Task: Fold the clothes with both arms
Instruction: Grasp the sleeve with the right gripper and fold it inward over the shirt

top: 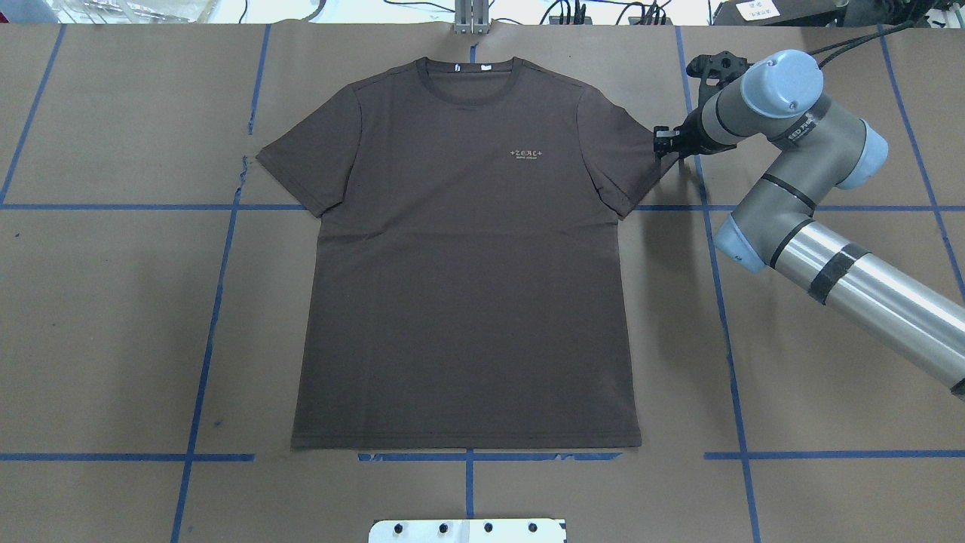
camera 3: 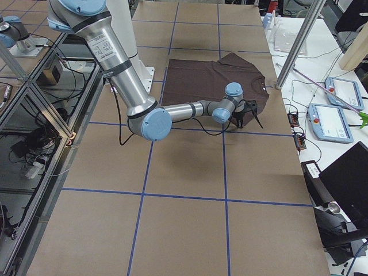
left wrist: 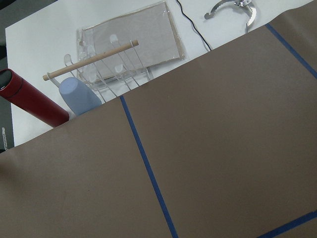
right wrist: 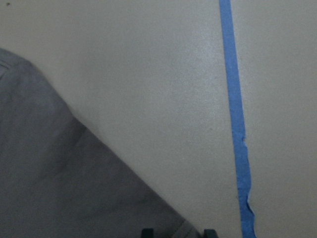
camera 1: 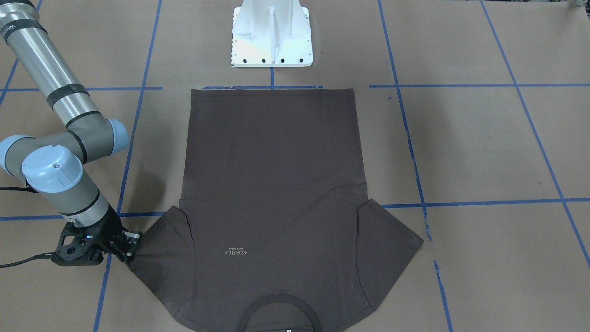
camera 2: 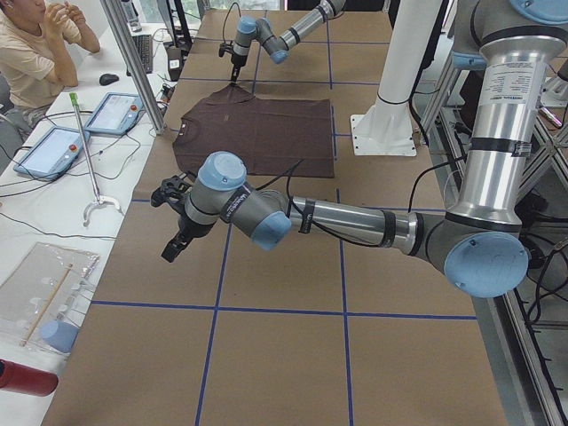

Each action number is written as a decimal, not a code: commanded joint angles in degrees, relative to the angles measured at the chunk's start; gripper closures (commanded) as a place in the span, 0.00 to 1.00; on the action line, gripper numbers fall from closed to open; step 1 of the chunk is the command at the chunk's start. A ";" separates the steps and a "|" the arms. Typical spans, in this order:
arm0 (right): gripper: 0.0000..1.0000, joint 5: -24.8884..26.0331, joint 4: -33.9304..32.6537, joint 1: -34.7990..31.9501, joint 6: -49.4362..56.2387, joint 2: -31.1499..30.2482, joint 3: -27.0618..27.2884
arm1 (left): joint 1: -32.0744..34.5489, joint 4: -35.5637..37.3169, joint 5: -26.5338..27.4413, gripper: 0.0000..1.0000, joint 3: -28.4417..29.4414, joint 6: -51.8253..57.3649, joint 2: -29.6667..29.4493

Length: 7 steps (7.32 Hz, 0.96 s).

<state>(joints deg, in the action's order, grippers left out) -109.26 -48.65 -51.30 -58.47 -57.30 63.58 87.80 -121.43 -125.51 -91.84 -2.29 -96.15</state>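
1 T-shirt [top: 467, 286] flat mid-table, collar [top: 469, 94] at 12 o'clock in overhead view, 2 arms [camera 2: 355, 222], R gripper [top: 665, 142] at shirt's 2 o'clock, fingers [right wrist: 147, 232] closing on sleeve tip [right wrist: 166, 218], L gripper [camera 2: 170, 251] over bare paper [camera 2: 284, 355], opening can't tell

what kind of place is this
Likely a robotics lab or test cell: robot arms reach over a table papered brown with a blue tape grid, and teach pendants lie on a side bench.
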 commanded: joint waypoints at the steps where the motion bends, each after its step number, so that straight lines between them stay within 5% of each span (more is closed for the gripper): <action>1: 1.00 0.18 -0.82 0.06 -3.57 1.83 0.66 | 0.00 -0.38 0.00 0.00 0.00 0.00 0.00; 3: 1.00 2.71 -6.33 0.67 -8.40 5.77 2.32 | 0.00 -1.00 0.00 0.00 0.17 -0.09 0.09; 5: 1.00 10.68 -15.74 6.79 -18.65 13.67 3.04 | 0.00 -1.00 0.00 0.00 0.26 -0.26 0.09; 7: 1.00 16.25 -16.74 10.15 -23.26 17.30 0.59 | 0.00 -1.00 0.00 0.00 0.26 -0.35 0.09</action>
<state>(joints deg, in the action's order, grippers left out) -96.39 -64.30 -43.24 -78.65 -42.64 65.66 87.80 -122.43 -125.51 -91.54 -2.59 -96.10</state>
